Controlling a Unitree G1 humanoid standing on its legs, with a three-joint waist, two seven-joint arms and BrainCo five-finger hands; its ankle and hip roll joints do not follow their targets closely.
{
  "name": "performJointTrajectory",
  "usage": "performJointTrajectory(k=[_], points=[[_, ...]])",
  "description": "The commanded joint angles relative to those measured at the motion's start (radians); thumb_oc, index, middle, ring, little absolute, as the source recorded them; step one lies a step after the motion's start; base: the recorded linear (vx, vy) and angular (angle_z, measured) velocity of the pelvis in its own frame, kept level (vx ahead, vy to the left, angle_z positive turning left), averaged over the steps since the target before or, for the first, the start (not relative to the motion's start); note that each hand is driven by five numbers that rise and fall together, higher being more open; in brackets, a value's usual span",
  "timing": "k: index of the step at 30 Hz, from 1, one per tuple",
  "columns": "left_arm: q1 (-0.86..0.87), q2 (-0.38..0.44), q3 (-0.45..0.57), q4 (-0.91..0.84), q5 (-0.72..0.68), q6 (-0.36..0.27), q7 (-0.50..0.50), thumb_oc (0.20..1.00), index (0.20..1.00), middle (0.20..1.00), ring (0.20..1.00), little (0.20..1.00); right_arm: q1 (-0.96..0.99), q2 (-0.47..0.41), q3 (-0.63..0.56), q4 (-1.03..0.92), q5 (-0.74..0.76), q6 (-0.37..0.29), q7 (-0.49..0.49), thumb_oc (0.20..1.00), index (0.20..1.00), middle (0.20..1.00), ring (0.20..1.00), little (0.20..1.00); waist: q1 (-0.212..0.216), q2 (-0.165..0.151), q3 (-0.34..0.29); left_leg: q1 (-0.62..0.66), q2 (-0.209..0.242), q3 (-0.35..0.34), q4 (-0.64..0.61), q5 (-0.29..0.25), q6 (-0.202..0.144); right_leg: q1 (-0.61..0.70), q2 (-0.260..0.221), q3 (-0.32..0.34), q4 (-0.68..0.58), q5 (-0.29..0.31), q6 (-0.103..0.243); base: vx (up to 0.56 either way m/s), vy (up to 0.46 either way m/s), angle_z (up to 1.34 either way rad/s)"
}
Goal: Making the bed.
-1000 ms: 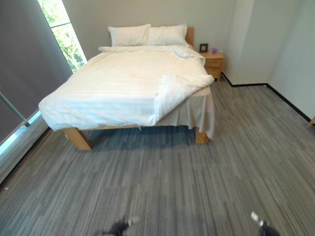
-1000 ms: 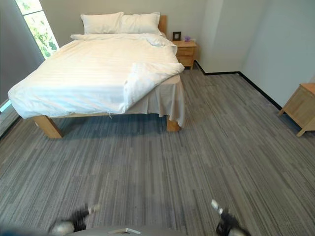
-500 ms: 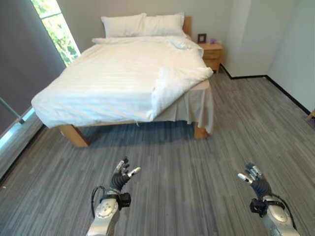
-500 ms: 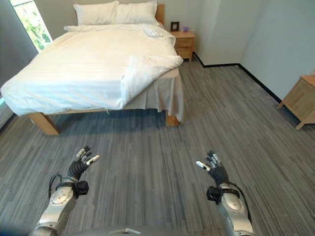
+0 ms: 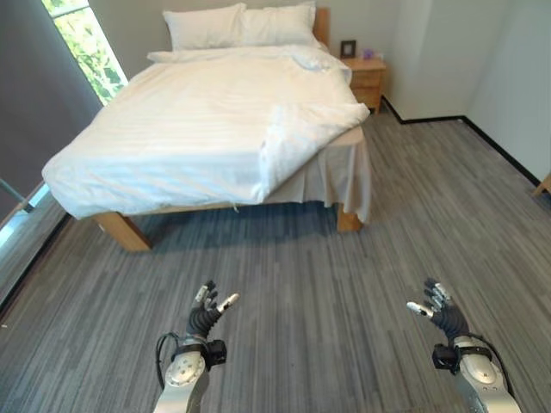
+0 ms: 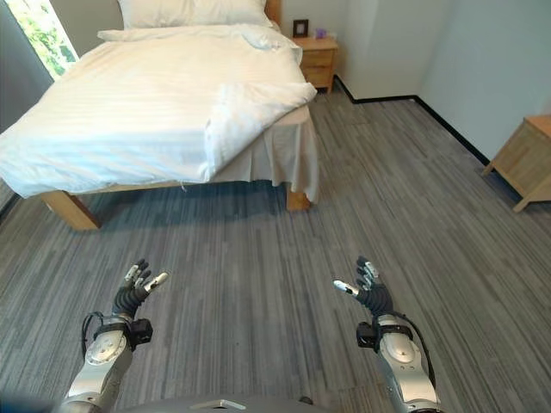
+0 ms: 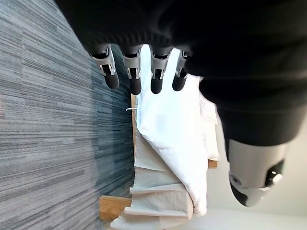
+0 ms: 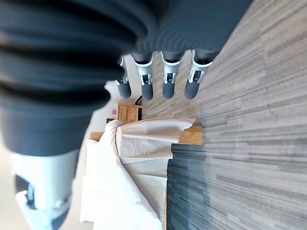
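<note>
Bed (image 5: 116, 234): wooden frame, stands at far side of the room, head end vs back wall, window (image 5: 82, 39) on its left.
Duvet (image 5: 189, 129): white, striped, spread over most of the mattress; near right corner folded back on itself in a thick flap (image 5: 301, 138), pointing twd the nightstand side.
Sheet (image 5: 349, 176): off-white, uncovered under the flap, hangs down over the near right leg of the bed.
Pillows (image 5: 237, 24): two, white, side by side at the headboard.
Nightstand (image 5: 366, 77): wood, just beside the bed's right head end; small dark frame (image 5: 348, 48) + a small purple item on top.
Floor (image 5: 327, 284): grey striped carpet, btwn robot and bed.
Left hand (image 5: 207, 311): low in front of robot, over carpet, well apart from the bed; fingers (image 7: 132, 72) straight and spread, thumb out, holds nothing.
Right hand (image 5: 441, 311): same height on the other side, over carpet, well apart from the bed; fingers (image 8: 168, 79) loose and straight, empty.
Cabinet (image 6: 525, 168): light wood, at right wall, partly cut off by the edge.
</note>
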Motion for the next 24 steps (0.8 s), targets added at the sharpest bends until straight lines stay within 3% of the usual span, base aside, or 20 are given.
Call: performJointTrajectory(k=[1, 3, 5, 7, 8, 9, 10, 11, 13, 14, 15, 17, 19, 20, 21, 23, 24], points=[[-0.086, 0.071, 0.045, -0.002, 0.023, -0.069, 0.031, 1.0, 1.0, 1.0, 1.0, 1.0, -0.084, 0.032, 0.0, -0.039, -0.002, -0.08, -0.015, 1.0, 1.0, 1.0, 1.0, 1.0, 0.016, -0.087, 0.013, -0.028, -0.065, -0.056, 0.005, -0.036, 0.041, -0.022, -0.071, 0.001, 0.041, 0.028, 0.063, -0.01, 0.1, -0.17], [-0.115, 0.088, 0.043, -0.015, 0.036, -0.07, 0.044, 1.0, 1.0, 1.0, 1.0, 1.0, -0.118, 0.021, 0.023, -0.036, -0.027, -0.078, -0.021, 1.0, 1.0, 1.0, 1.0, 1.0, 0.017, -0.08, 0.038, -0.042, -0.072, -0.05, 0.008, -0.041, 0.062, -0.112, -0.077, 0.023, 0.186, 0.019, 0.076, -0.02, 0.153, -0.23], [-0.137, 0.097, 0.04, -0.018, 0.042, -0.067, 0.054, 1.0, 1.0, 1.0, 1.0, 1.0, -0.135, 0.018, 0.039, -0.039, -0.032, -0.08, -0.02, 1.0, 1.0, 1.0, 1.0, 1.0, 0.015, -0.075, 0.063, -0.051, -0.076, -0.05, 0.031, -0.048, 0.079, -0.191, -0.076, 0.029, 0.365, 0.072, 0.089, -0.01, 0.143, -0.29], [-0.149, 0.102, 0.041, -0.027, 0.048, -0.064, 0.061, 1.0, 1.0, 1.0, 1.0, 1.0, -0.152, 0.021, 0.061, -0.041, -0.04, -0.077, -0.017, 1.0, 1.0, 1.0, 1.0, 1.0, 0.01, -0.054, 0.09, -0.046, -0.063, -0.041, 0.047, -0.063, 0.091, -0.285, -0.081, 0.003, 0.545, 0.097, 0.085, 0.07, 0.142, -0.26], [-0.153, 0.1, 0.039, -0.03, 0.053, -0.06, 0.067, 1.0, 1.0, 1.0, 1.0, 1.0, -0.159, 0.023, 0.067, -0.041, -0.043, -0.075, -0.019, 1.0, 1.0, 1.0, 1.0, 1.0, 0.012, -0.051, 0.097, -0.036, -0.062, -0.039, 0.049, -0.076, 0.092, -0.319, -0.097, -0.021, 0.573, 0.108, 0.086, 0.2, 0.117, -0.19], [-0.152, 0.097, 0.04, -0.038, 0.053, -0.061, 0.066, 1.0, 1.0, 1.0, 1.0, 1.0, -0.16, 0.026, 0.068, -0.044, -0.047, -0.07, -0.017, 1.0, 1.0, 1.0, 1.0, 1.0, 0.01, -0.047, 0.099, -0.015, -0.062, -0.031, 0.044, -0.086, 0.09, -0.349, -0.127, -0.058, 0.559, 0.115, 0.088, 0.42, 0.046, -0.11], [-0.146, 0.09, 0.042, -0.045, 0.051, -0.066, 0.066, 1.0, 1.0, 1.0, 1.0, 1.0, -0.159, 0.024, 0.068, -0.044, -0.044, -0.066, -0.012, 1.0, 1.0, 1.0, 1.0, 1.0, -0.013, -0.043, 0.1, 0.045, -0.052, -0.033, 0.022, -0.106, 0.071, -0.372, -0.131, -0.094, 0.435, 0.101, 0.085, 0.52, -0.016, -0.04], [-0.151, 0.087, 0.039, -0.04, 0.045, -0.069, 0.07, 1.0, 1.0, 1.0, 1.0, 1.0, -0.16, 0.023, 0.066, -0.037, -0.029, -0.068, -0.012, 1.0, 1.0, 1.0, 1.0, 1.0, -0.031, -0.043, 0.103, 0.091, -0.046, -0.05, 0.012, -0.122, 0.057, -0.38, -0.107, -0.094, 0.335, 0.098, 0.086, 0.52, -0.075, 0.05], [-0.175, 0.085, 0.022, -0.019, 0.045, -0.069, 0.071, 1.0, 1.0, 1.0, 1.0, 1.0, -0.168, 0.025, 0.067, -0.013, -0.01, -0.071, -0.023, 1.0, 1.0, 1.0, 1.0, 1.0, -0.067, -0.058, 0.105, 0.136, -0.045, -0.081, 0.006, -0.131, 0.039, -0.407, -0.07, -0.065, 0.167, 0.153, 0.097, 0.51, -0.138, 0.26], [-0.181, 0.085, 0.017, -0.022, 0.058, -0.065, 0.066, 1.0, 1.0, 1.0, 1.0, 1.0, -0.16, 0.022, 0.062, -0.026, -0.015, -0.068, -0.021, 1.0, 1.0, 1.0, 1.0, 1.0, -0.085, -0.052, 0.099, 0.179, -0.016, -0.094, 0.005, -0.156, 0.016, -0.405, -0.047, -0.084, 0.054, 0.21, 0.116, 0.64, -0.183, 0.42], [-0.18, 0.083, 0.014, -0.028, 0.064, -0.062, 0.063, 1.0, 1.0, 1.0, 1.0, 1.0, -0.158, 0.021, 0.059, -0.031, -0.018, -0.064, -0.019, 1.0, 1.0, 1.0, 1.0, 1.0, -0.09, -0.051, 0.091, 0.197, -0.009, -0.093, 0.005, -0.152, 0.009, -0.412, -0.052, -0.102, 0.052, 0.227, 0.122, 0.63, -0.175, 0.44], [-0.164, 0.075, 0.001, -0.039, 0.071, -0.057, 0.048, 1.0, 1.0, 1.0, 1.0, 1.0, -0.142, 0.016, 0.063, -0.045, -0.018, -0.059, 0.0, 1.0, 1.0, 1.0, 1.0, 1.0, -0.101, -0.041, 0.063, 0.209, 0.026, -0.11, 0.059, -0.108, -0.02, -0.383, -0.032, -0.103, 0.09, 0.211, 0.085, 0.48, -0.142, 0.33], [-0.162, 0.062, -0.023, -0.039, 0.065, -0.053, 0.033, 1.0, 1.0, 1.0, 1.0, 1.0, -0.15, -0.003, 0.07, -0.037, -0.02, -0.061, 0.006, 1.0, 1.0, 1.0, 1.0, 1.0, -0.1, -0.02, 0.052, 0.153, 0.061, -0.103, 0.234, 0.028, -0.07, -0.346, 0.009, -0.114, 0.12, 0.168, 0.047, 0.4, -0.187, 0.33], [-0.168, 0.064, -0.03, -0.04, 0.056, -0.051, 0.026, 1.0, 1.0, 1.0, 1.0, 1.0, -0.164, -0.019, 0.069, -0.044, -0.02, -0.059, 0.006, 1.0, 1.0, 1.0, 1.0, 1.0, -0.103, -0.029, 0.053, 0.085, 0.058, -0.096, 0.399, 0.117, -0.096, -0.326, 0.005, -0.118, 0.131, 0.15, 0.025, 0.25, -0.154, 0.47], [-0.168, 0.064, -0.03, -0.04, 0.056, -0.051, 0.026, 1.0, 1.0, 1.0, 1.0, 1.0, -0.164, -0.018, 0.069, -0.044, -0.02, -0.059, 0.006, 1.0, 1.0, 1.0, 1.0, 1.0, -0.104, -0.03, 0.052, 0.083, 0.057, -0.097, 0.4, 0.118, -0.096, -0.327, 0.004, -0.118, 0.131, 0.15, 0.025, 0.3, -0.215, 0.5], [-0.179, 0.071, -0.045, -0.052, 0.031, -0.046, -0.002, 1.0, 1.0, 1.0, 1.0, 1.0, -0.173, -0.041, 0.054, -0.068, 0.003, -0.068, -0.001, 1.0, 1.0, 1.0, 1.0, 1.0, -0.093, -0.066, 0.079, -0.085, 0.068, -0.063, 0.753, 0.222, -0.097, -0.256, 0.006, -0.107, 0.139, 0.096, -0.04, 0.36, -0.354, 0.37], [-0.187, 0.075, -0.054, -0.052, 0.033, -0.047, -0.01, 1.0, 1.0, 1.0, 1.0, 1.0, -0.178, -0.05, 0.046, -0.062, 0.009, -0.069, -0.011, 1.0, 1.0, 1.0, 1.0, 1.0, -0.069, -0.086, 0.107, -0.185, 0.048, -0.057, 0.892, 0.2, -0.072, -0.221, 0.001, -0.09, 0.138, 0.076, -0.06, 0.38, -0.393, 0.12]])
